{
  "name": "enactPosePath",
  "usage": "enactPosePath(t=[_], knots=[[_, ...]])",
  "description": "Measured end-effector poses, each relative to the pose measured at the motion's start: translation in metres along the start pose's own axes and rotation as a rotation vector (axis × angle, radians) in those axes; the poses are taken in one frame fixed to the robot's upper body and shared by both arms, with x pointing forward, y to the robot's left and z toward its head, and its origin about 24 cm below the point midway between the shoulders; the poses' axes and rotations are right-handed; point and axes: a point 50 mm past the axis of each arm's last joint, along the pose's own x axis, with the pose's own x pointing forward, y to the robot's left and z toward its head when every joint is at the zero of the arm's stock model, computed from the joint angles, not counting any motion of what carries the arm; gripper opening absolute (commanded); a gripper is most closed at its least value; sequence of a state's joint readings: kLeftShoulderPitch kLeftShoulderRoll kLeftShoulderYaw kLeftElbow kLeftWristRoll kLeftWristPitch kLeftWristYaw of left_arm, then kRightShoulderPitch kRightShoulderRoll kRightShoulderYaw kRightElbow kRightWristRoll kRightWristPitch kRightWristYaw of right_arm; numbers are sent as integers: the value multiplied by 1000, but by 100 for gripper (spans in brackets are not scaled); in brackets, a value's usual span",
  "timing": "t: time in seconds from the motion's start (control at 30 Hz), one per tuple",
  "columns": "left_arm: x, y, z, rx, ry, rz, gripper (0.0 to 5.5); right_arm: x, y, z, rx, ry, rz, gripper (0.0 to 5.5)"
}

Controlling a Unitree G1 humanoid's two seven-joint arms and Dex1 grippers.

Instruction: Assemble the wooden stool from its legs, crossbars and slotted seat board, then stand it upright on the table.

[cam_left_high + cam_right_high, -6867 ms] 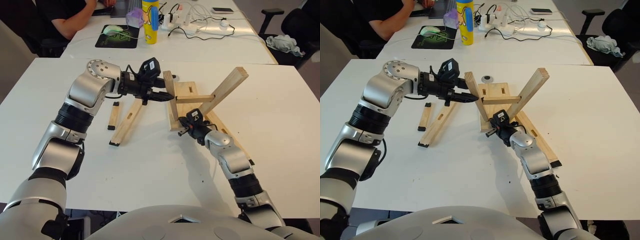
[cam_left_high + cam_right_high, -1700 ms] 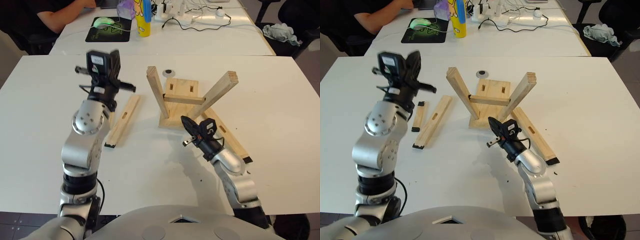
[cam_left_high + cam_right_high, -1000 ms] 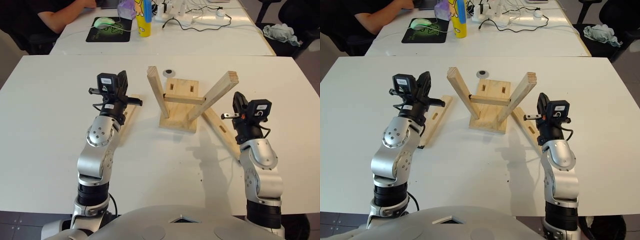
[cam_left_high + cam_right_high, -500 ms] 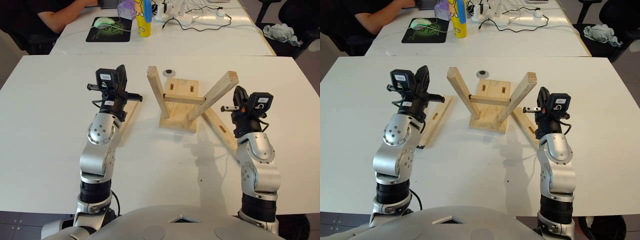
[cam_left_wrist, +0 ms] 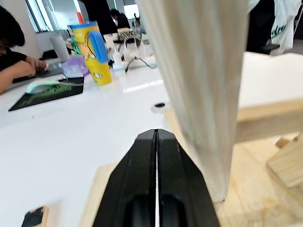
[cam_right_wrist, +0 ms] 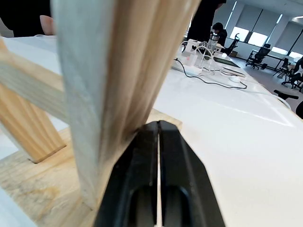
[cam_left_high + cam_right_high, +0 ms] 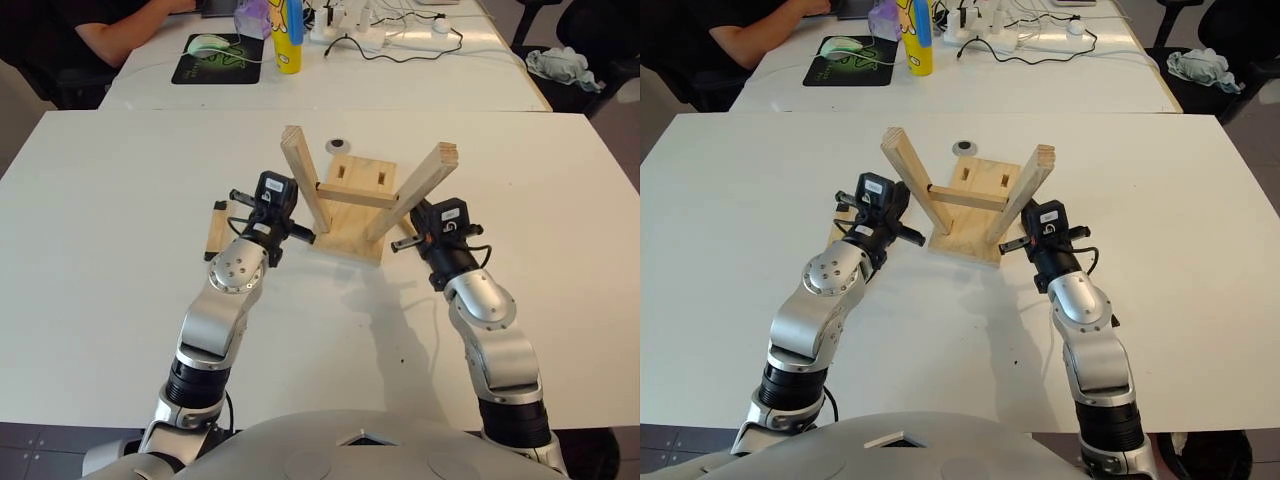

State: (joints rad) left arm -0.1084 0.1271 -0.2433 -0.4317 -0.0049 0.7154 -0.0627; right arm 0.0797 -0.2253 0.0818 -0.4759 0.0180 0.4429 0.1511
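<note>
Stool (image 7: 358, 205) sits upside down on the smooth white table (image 7: 120, 200). Its flat seat board (image 7: 345, 228) of pale wood, with two small slots, lies on the table top. Two square-cut legs, left leg (image 7: 300, 175) and right leg (image 7: 415, 190), rise from it in a V shape, joined by a thin crossbar (image 7: 357, 196). The left gripper (image 5: 156, 135) has its black fingers pressed together, holding nothing, just beside the left leg's middle. The right gripper (image 6: 158, 124), also closed and empty, is at the right leg's middle. A loose wooden piece (image 7: 215, 228) with a black end lies flat left of the stool.
</note>
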Motion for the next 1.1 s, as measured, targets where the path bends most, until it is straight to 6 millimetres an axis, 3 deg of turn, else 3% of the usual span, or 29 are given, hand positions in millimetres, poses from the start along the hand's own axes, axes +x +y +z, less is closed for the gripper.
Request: enactPosePath(t=[0.23,0.43,0.57,0.73,0.9,1.1], knots=[[-3,18,-10,-3,59,-11,1,15,-22,-25,49,102,-2,0],[-11,17,-11,87,97,-381,1,46,-35,-31,95,102,154,0],[-18,23,-12,220,165,-568,1,56,-38,-34,80,102,240,0],[-18,2,-19,300,204,-717,1,59,-33,-38,61,104,327,0],[-7,-9,-30,363,238,-710,1,60,-23,-42,48,113,403,0],[10,-10,-33,575,222,-632,1,63,-9,-43,26,104,458,0]])
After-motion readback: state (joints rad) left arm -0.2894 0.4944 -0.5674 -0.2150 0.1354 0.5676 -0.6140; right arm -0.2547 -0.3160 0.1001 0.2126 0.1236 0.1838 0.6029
